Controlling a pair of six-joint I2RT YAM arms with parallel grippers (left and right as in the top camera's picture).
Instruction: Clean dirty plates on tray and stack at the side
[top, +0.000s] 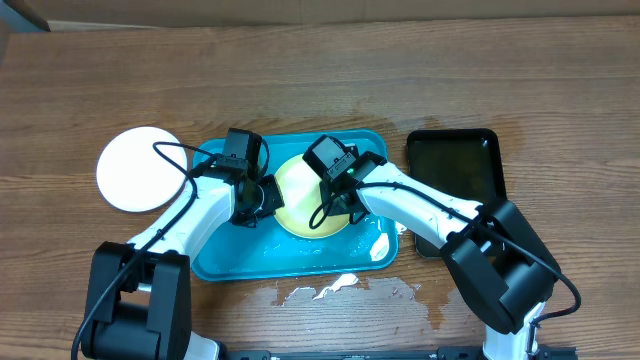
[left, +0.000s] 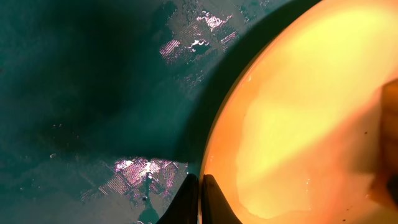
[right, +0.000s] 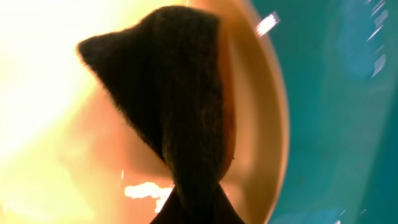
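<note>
A brown wooden table (top: 300, 80) carries a wet blue tray (top: 290, 270) at its middle, a smaller black tray (top: 455, 165) just to the right, and white smears (top: 330, 288) on the wood at the blue tray's near edge. A yellow plate (top: 295, 212) lies in the blue tray, while a white plate (top: 140, 168) sits on the bare wood off its left end. The left gripper (left: 199, 199) is pinched narrow on the yellow plate's rim, and the right gripper (right: 193, 214) clamps a dark scrubbing pad (right: 180, 106) that hangs over the plate.
</note>
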